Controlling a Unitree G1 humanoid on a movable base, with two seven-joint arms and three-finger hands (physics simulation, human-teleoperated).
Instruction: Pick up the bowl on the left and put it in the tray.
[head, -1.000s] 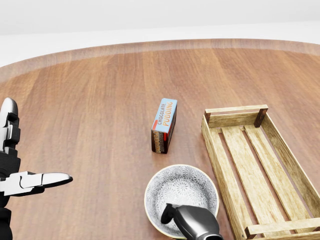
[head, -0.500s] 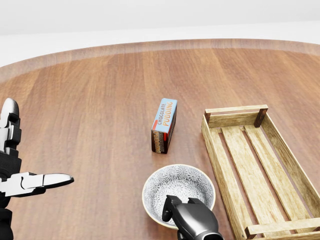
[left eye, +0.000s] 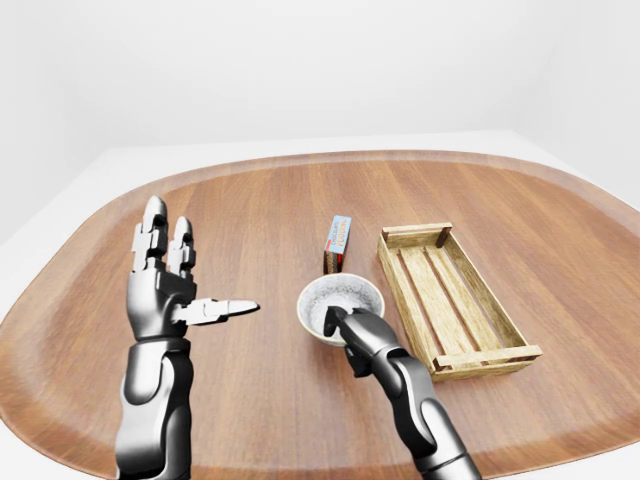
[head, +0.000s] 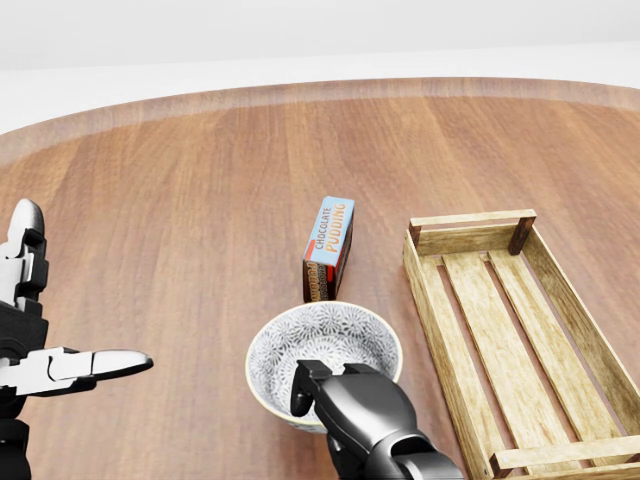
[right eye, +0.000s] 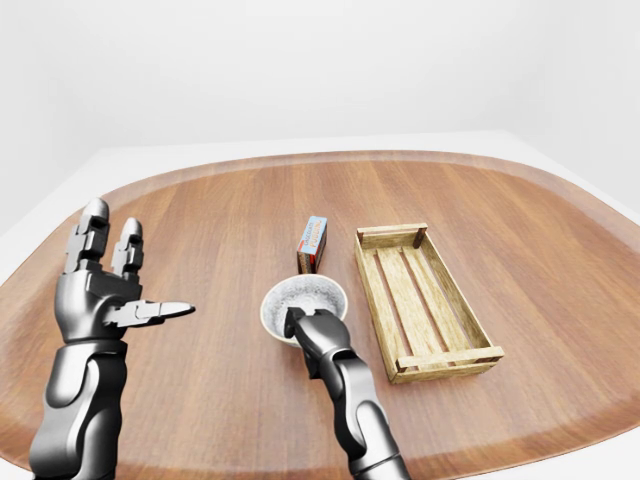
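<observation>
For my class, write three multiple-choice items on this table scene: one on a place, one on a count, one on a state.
1. In the head view, where is the pudding box?
A. Above the bowl, left of the tray
B. Inside the tray
C. Right of the tray

2. How many bowls are in view?
A. Two
B. One
C. Three

3. How is the left hand?
A. Shut on the box
B. Resting in the tray
C. Open, holding nothing

Answers: 1 A, the box stands just above the bowl's rim; 2 B, only the one that the right hand grips shows; 3 C, its fingers are spread above the table.
</observation>
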